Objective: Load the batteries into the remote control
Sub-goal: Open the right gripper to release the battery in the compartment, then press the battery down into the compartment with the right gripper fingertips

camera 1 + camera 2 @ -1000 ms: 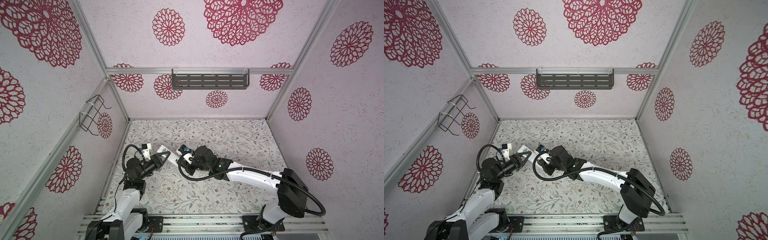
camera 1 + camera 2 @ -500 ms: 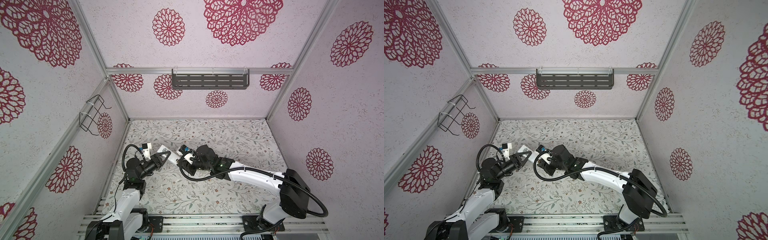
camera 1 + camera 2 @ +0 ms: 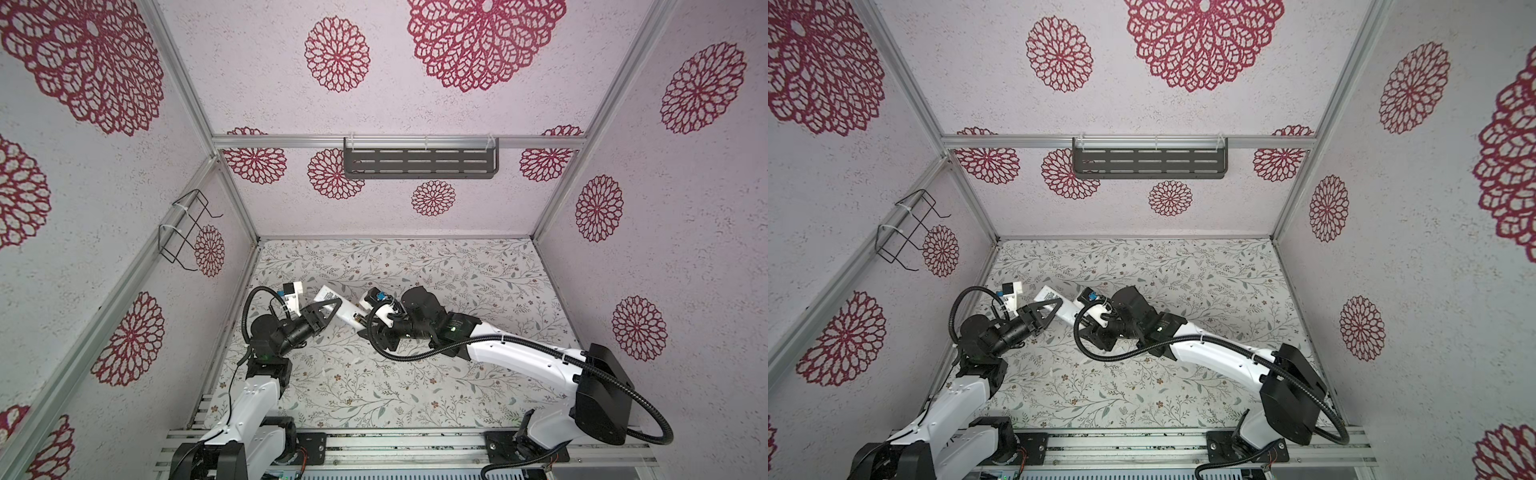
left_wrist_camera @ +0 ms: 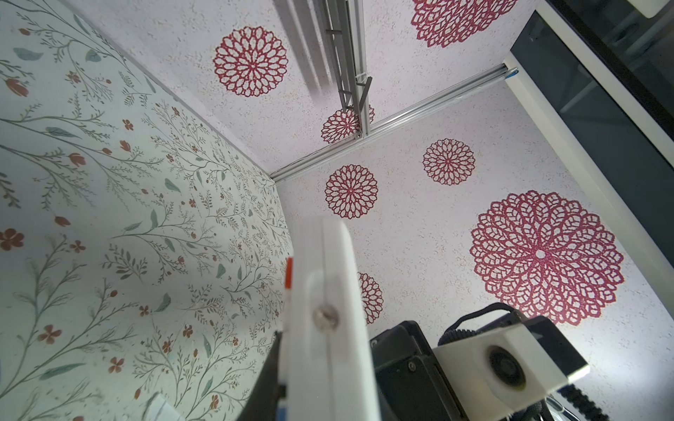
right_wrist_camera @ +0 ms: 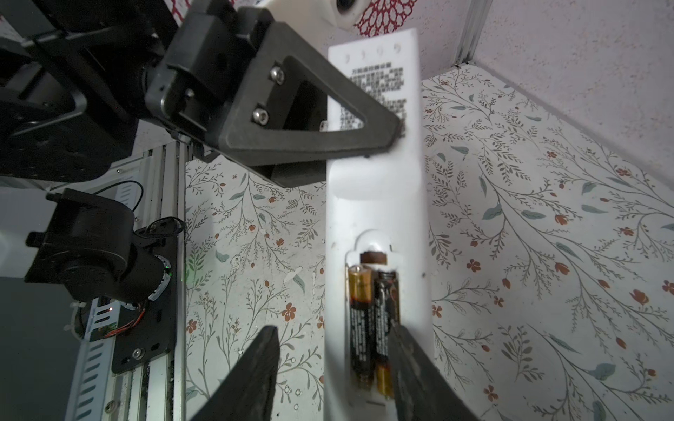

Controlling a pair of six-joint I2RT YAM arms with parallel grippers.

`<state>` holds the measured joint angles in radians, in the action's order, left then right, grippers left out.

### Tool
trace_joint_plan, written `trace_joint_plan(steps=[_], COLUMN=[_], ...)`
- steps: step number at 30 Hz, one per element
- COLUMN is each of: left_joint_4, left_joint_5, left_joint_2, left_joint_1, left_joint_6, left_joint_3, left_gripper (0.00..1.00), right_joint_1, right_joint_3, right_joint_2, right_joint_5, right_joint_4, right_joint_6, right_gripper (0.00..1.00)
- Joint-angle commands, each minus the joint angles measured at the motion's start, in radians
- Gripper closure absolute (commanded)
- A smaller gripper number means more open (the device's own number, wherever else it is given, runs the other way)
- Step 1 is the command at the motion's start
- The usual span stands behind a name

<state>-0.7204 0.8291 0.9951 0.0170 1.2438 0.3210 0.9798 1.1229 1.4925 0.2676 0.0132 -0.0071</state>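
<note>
Left gripper (image 3: 337, 308) clamps remote control (image 5: 375, 189); right gripper (image 5: 333, 339) half-open.

Remote control (image 5: 375, 204) over tabletop (image 5: 529, 255), between left tool (image 3: 334, 309) at labelled end and right tool (image 5: 333, 339) astride bay (image 5: 372, 251) end. Batteries (image 5: 372, 320) side by side in bay, lengthwise.

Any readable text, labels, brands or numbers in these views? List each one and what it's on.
No text here is legible.
Black printed label on the back of the slim white plastic remote control: several rows of dense characters, too blurred to read.
Print running along the two dark and gold cylindrical batteries lying in its bay: too blurred to read.
The same label in a top view: too small to read.
</note>
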Motion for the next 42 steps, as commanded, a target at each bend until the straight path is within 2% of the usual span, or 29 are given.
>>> trace_joint_plan(steps=[1, 9, 21, 42], left_joint_4=[-0.068, -0.068, -0.023, 0.0], left_joint_5=[0.068, 0.07, 0.058, 0.047], left_joint_2=[-0.015, -0.011, -0.018, -0.026], left_joint_1=[0.012, 0.012, 0.012, 0.008], left_joint_6=[0.026, 0.025, 0.0, -0.013], left_joint_3=[0.033, 0.036, 0.036, 0.036], left_gripper=[1.0, 1.0, 1.0, 1.0], right_joint_1=[-0.041, -0.052, -0.043, 0.007], right_joint_3=[0.016, 0.103, 0.1, 0.114], right_joint_2=[-0.052, -0.003, -0.021, 0.038], right_joint_5=[-0.044, -0.034, 0.051, 0.019], right_joint_4=[-0.022, -0.092, -0.074, -0.06], right_joint_6=[0.006, -0.016, 0.0, 0.007], right_gripper=[0.47, 0.57, 0.6, 0.69])
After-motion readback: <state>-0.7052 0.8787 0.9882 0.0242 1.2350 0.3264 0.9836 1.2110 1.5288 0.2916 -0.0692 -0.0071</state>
